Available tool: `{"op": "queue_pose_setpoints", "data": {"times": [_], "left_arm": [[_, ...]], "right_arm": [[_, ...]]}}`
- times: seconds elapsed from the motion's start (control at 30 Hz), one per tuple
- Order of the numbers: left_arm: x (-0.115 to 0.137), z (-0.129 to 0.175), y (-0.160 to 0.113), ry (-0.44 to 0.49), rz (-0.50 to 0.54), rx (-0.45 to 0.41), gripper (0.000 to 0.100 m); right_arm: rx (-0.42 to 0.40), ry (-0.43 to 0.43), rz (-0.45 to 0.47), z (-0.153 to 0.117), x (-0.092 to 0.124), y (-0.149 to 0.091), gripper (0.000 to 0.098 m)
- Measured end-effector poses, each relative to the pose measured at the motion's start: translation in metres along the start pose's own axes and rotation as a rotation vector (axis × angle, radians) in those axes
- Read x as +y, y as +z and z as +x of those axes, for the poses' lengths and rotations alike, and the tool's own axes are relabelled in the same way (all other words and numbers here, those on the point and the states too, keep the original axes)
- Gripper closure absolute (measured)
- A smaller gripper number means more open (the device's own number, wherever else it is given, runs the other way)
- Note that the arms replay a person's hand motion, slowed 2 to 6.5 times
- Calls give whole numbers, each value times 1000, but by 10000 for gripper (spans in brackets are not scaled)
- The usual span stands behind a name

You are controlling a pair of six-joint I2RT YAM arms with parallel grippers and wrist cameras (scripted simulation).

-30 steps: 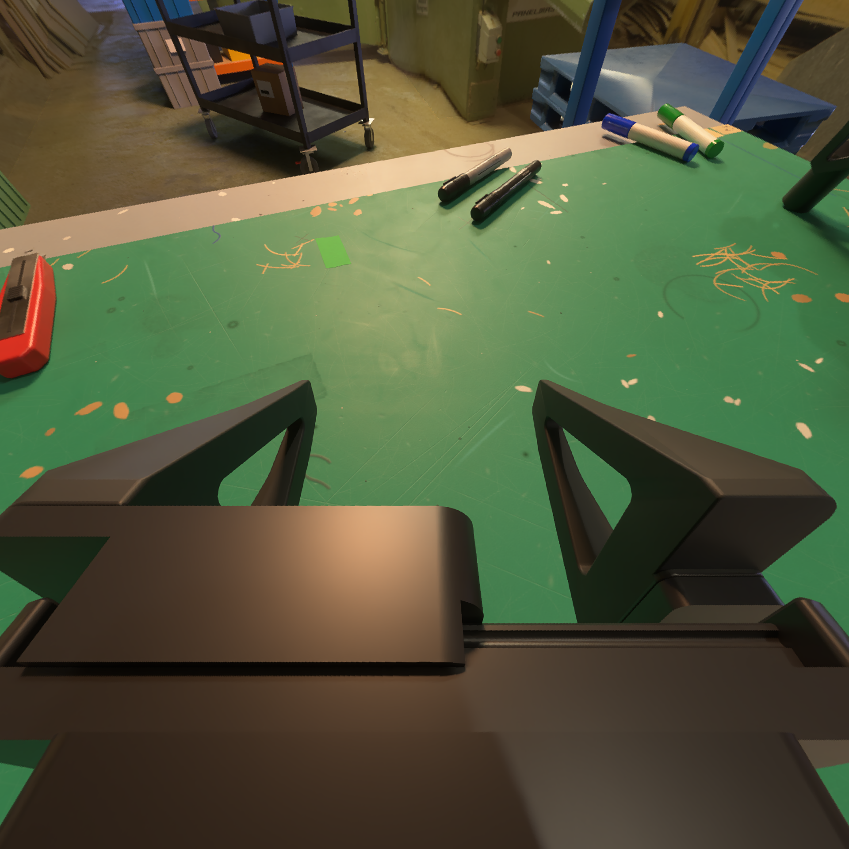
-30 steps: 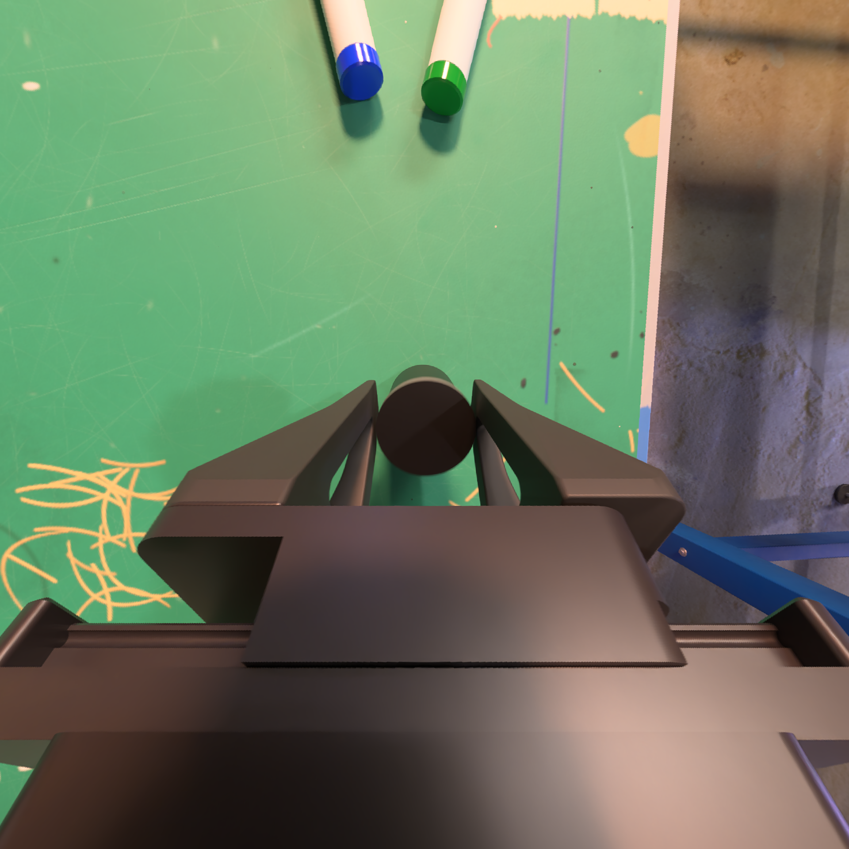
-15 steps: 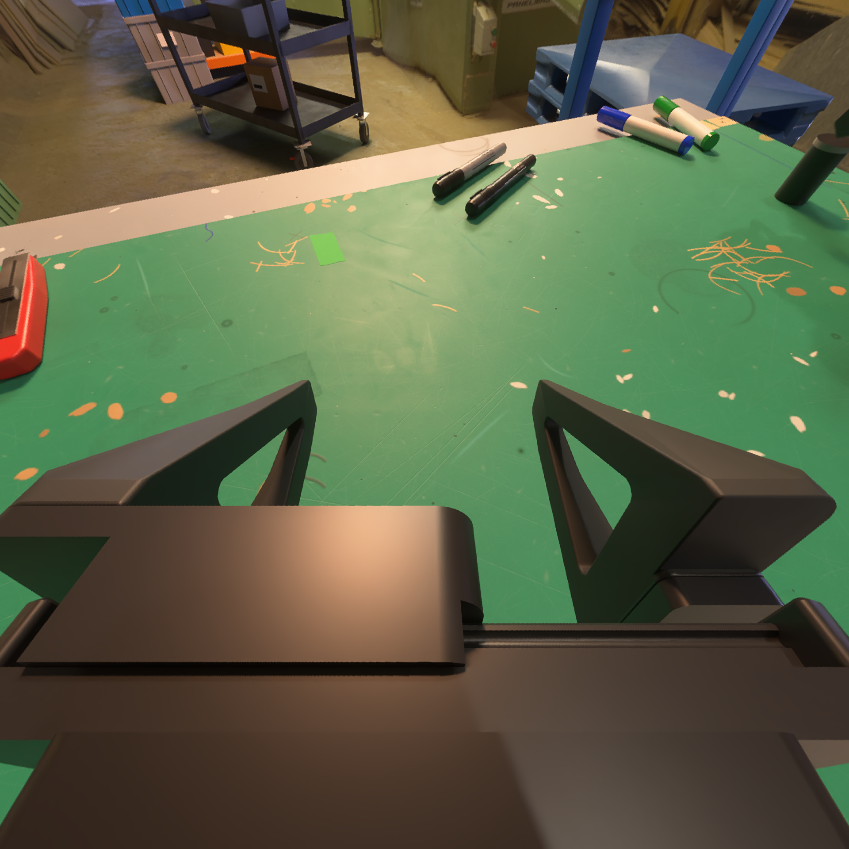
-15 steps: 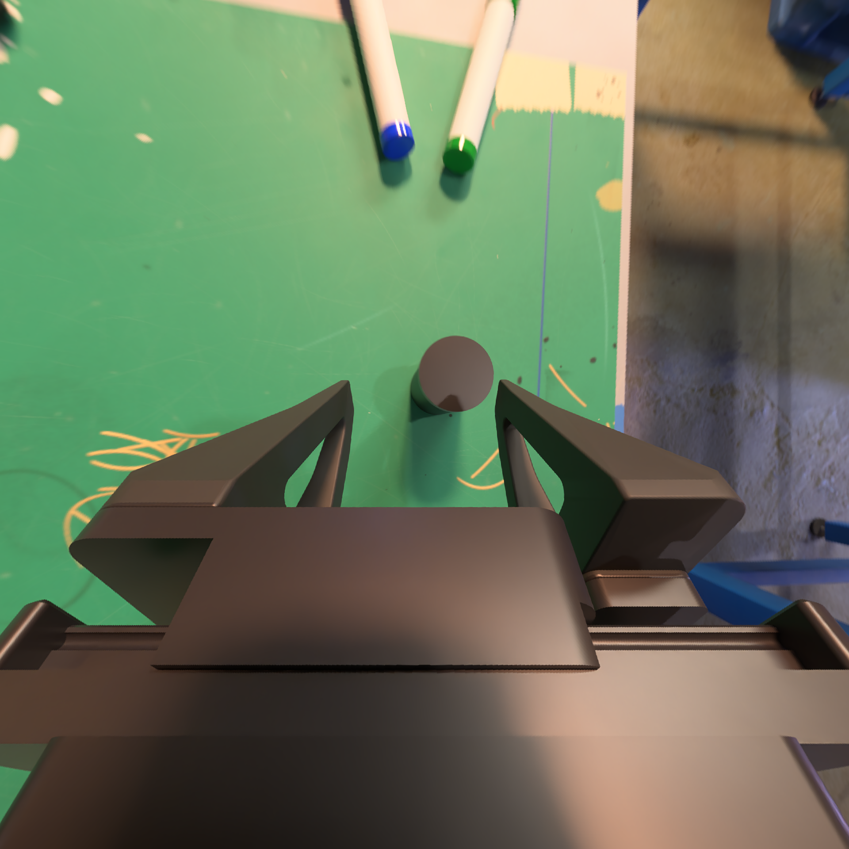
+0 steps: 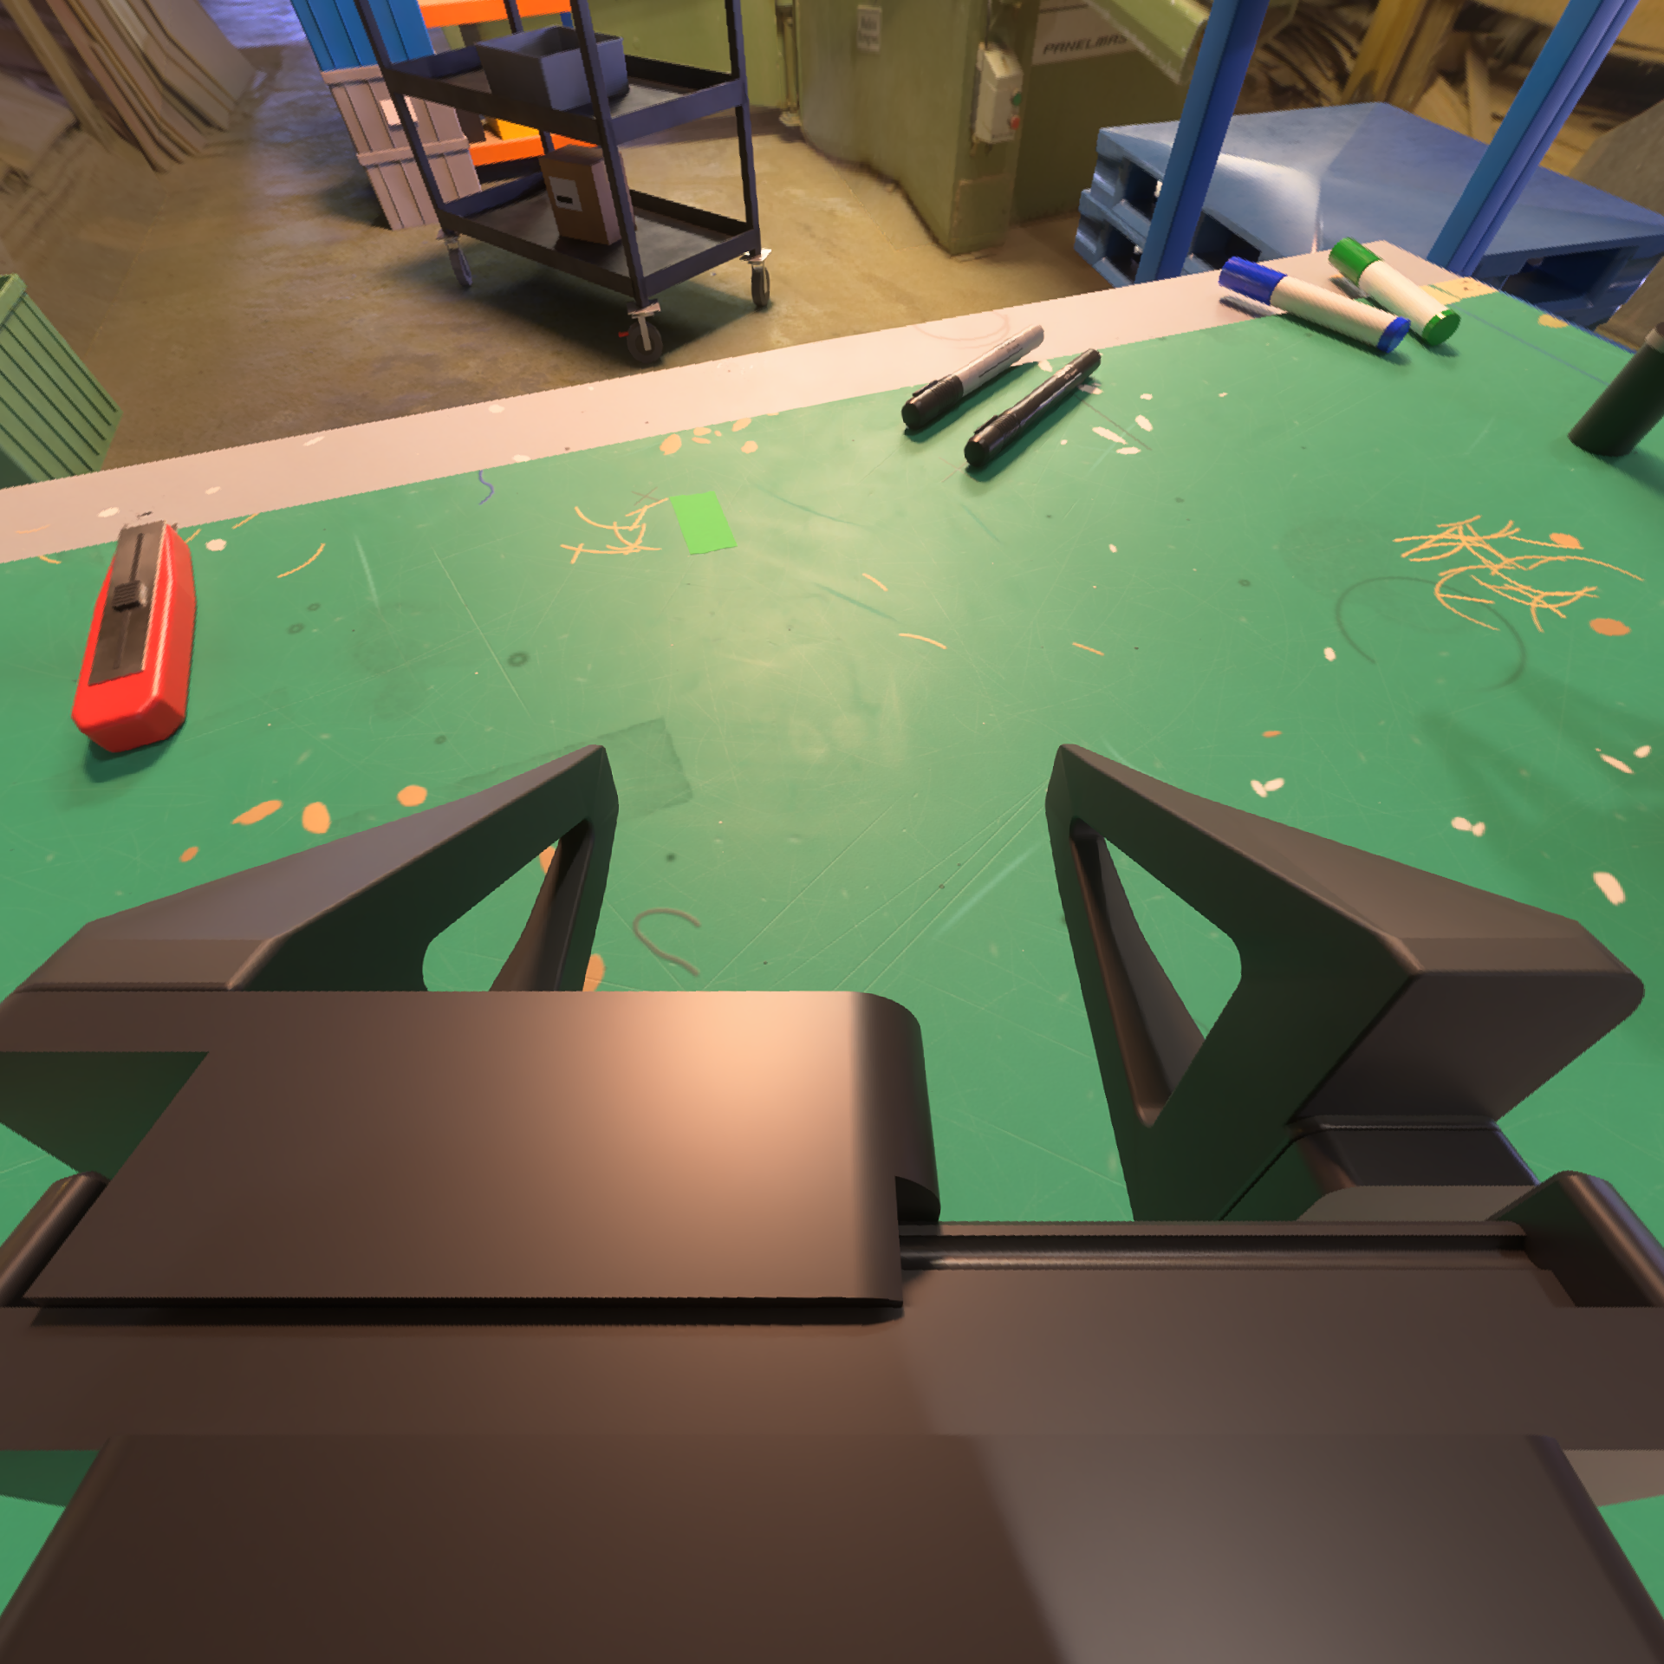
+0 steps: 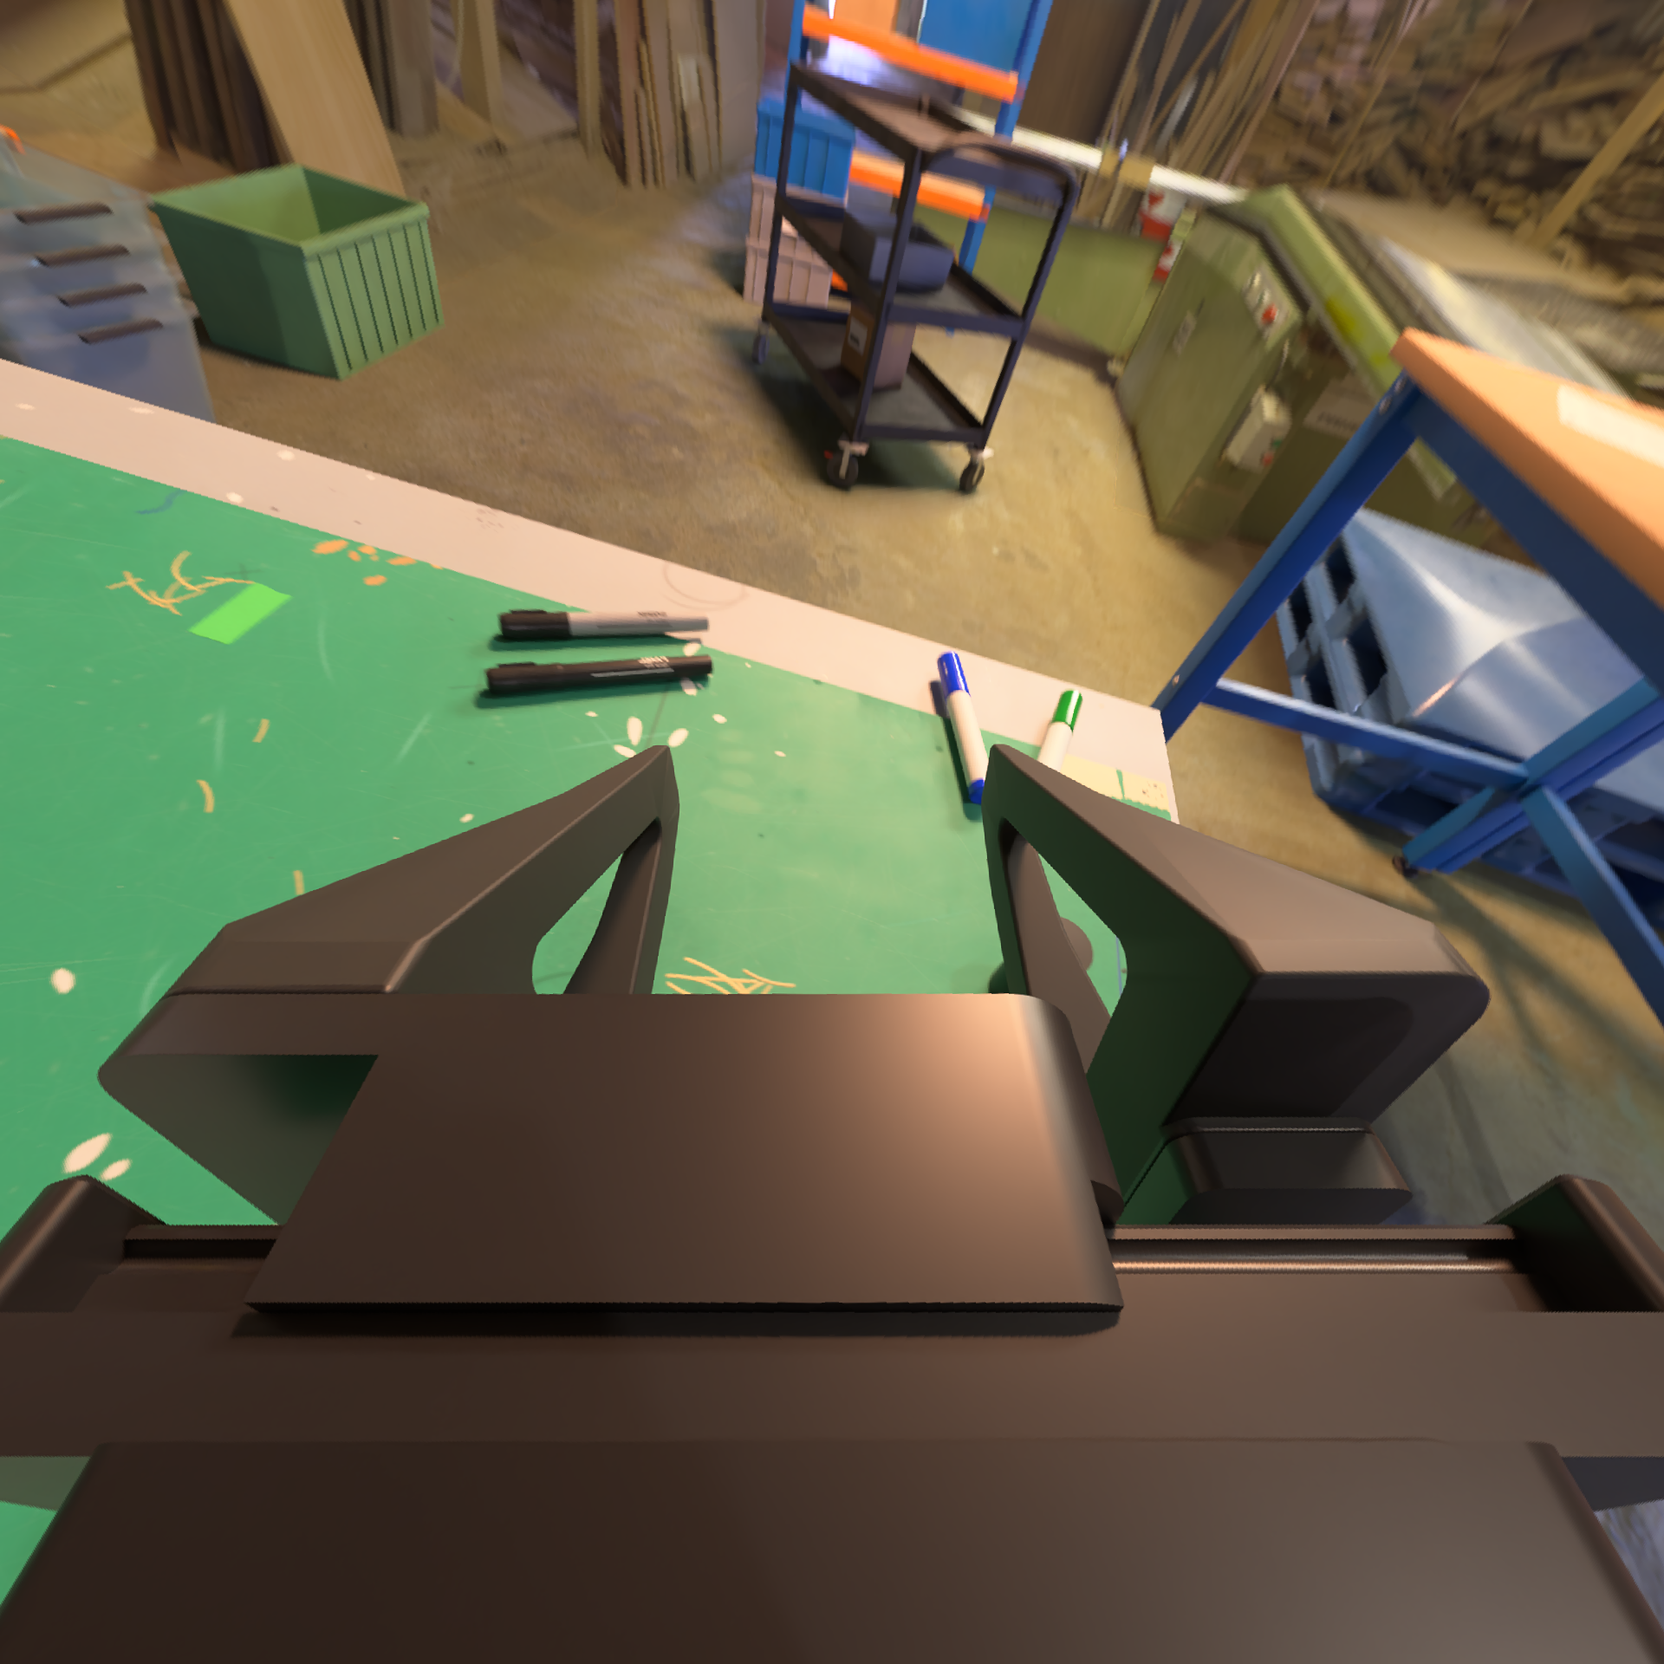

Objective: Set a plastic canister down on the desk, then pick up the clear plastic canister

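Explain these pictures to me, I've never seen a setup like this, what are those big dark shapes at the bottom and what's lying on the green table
Each picture comes from a camera mounted on a robot arm's wrist, looking forward along its own two fingers. The dark shapes are those fingers. In the left wrist view, the left gripper is open over the green desk and holds nothing. In the right wrist view, the right gripper is also open and empty.

On the desk lie a red utility knife, two black markers side by side near the far edge, and a blue-capped marker beside a green-capped marker. A dark canister stands at the right edge of the left view, touched by neither gripper. No clear canister shows in either picture. Behind the desk is a workshop floor with a wheeled cart.
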State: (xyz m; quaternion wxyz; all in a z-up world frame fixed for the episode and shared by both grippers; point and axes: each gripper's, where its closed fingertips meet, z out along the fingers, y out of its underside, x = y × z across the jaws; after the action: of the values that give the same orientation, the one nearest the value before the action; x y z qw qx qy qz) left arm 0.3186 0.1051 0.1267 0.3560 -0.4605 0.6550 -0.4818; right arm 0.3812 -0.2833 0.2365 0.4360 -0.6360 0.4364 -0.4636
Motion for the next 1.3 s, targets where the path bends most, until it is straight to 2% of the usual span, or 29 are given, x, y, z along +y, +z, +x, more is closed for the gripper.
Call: {"op": "queue_pose_setpoints", "data": {"times": [0.13, 0.3, 0.47, 0.67, 0.93, 1.3], "left_arm": [[-1, -4, 0, -9, -1, -10, 185], [-2, -7, 0, -23, 0, -27, 184], [-1, -4, -2, -35, 2, -34, 183], [8, 0, -3, -48, -15, -42, 183], [16, 2, -7, -67, -31, -51, 183], [20, 0, -9, -82, -39, -69, 184]], "right_arm": [[-2, -23, 91, -37, -1, -22, 390], [-21, -2, 145, -83, 20, -35, 381], [-40, 35, 140, -125, 53, -37, 373], [-97, 61, 78, -164, 89, -37, 338], [-157, 66, 43, -181, 100, -36, 317], [-189, 101, 34, -176, 97, -30, 312]]}}
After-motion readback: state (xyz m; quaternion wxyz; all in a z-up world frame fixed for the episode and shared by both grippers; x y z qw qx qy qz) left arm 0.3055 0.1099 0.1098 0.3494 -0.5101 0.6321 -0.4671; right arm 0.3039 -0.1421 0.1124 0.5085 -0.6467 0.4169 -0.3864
